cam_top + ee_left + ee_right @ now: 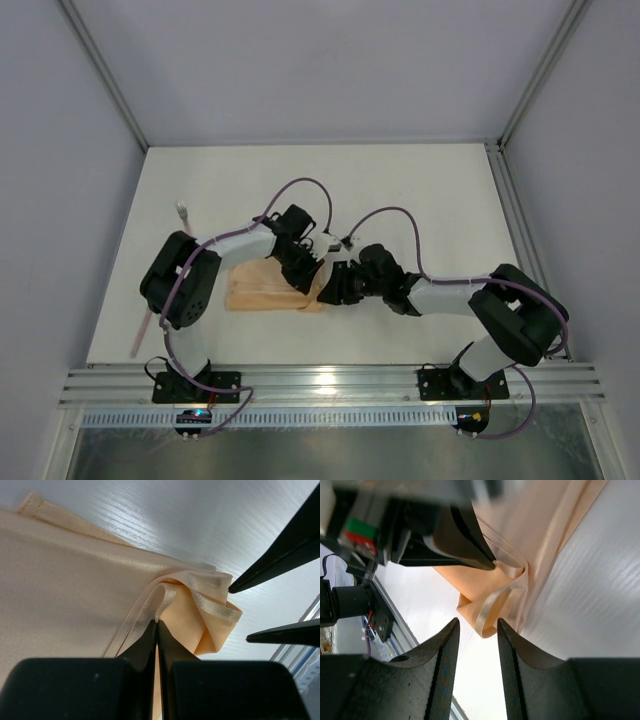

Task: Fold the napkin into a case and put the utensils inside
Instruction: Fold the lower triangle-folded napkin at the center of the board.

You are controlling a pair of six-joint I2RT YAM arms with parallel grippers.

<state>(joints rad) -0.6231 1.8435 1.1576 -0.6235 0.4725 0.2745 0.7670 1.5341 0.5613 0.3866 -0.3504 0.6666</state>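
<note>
Above: the part-folded napkin [262, 291] lies toward the surface's near edge, with the utensils [141, 332] off to its left. Left wrist: the left end effector [156, 624] is pinched shut on the napkin's bunched corner. Right wrist: the right end effector [477, 625] sits half-open astride that corner, holding nothing; this looks like the folding step, and it likely needs to close next.

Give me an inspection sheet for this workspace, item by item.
Surface: white table, no marks seen.
Job's things: peach napkin folded flat, one corner bunched; two utensils at the left, partly under the left arm.
Clutter: nothing seen.
Grippers: left gripper shut on the napkin's hem; right gripper open, jaws either side of the bunched corner.
Cables: purple cables loop over both arms.
Surroundings: grey walls; aluminium rail at the near edge.
</note>
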